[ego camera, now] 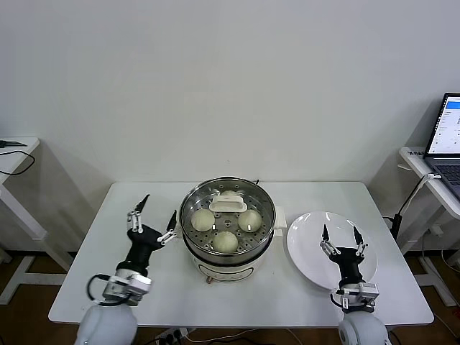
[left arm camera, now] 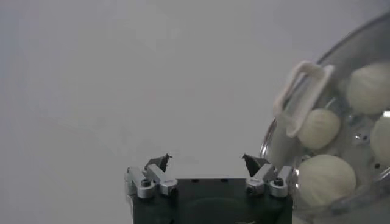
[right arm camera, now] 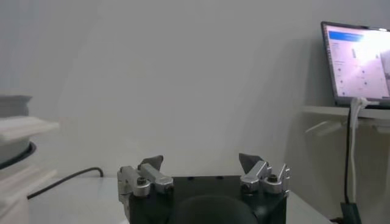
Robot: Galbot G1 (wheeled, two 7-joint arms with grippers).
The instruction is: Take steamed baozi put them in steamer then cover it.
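The steel steamer (ego camera: 188, 237) stands on its white base at the table's middle. The clear glass cover (ego camera: 228, 188) with its white handle (ego camera: 228, 205) sits on it. Through the glass I see cream baozi (ego camera: 202, 219), at least three in the head view. In the left wrist view the cover handle (left arm camera: 301, 96) and baozi (left arm camera: 323, 178) show close by. My left gripper (ego camera: 152, 218) is open and empty, just left of the steamer. My right gripper (ego camera: 340, 237) is open and empty above the white plate (ego camera: 309, 251). Both show open in their wrist views, left (left arm camera: 205, 161) and right (right arm camera: 200, 161).
The flat white plate lies right of the steamer. A laptop (ego camera: 447, 140) stands on a side table at the far right, with a cable (ego camera: 410, 201) hanging down. Another side table (ego camera: 14, 154) is at the far left.
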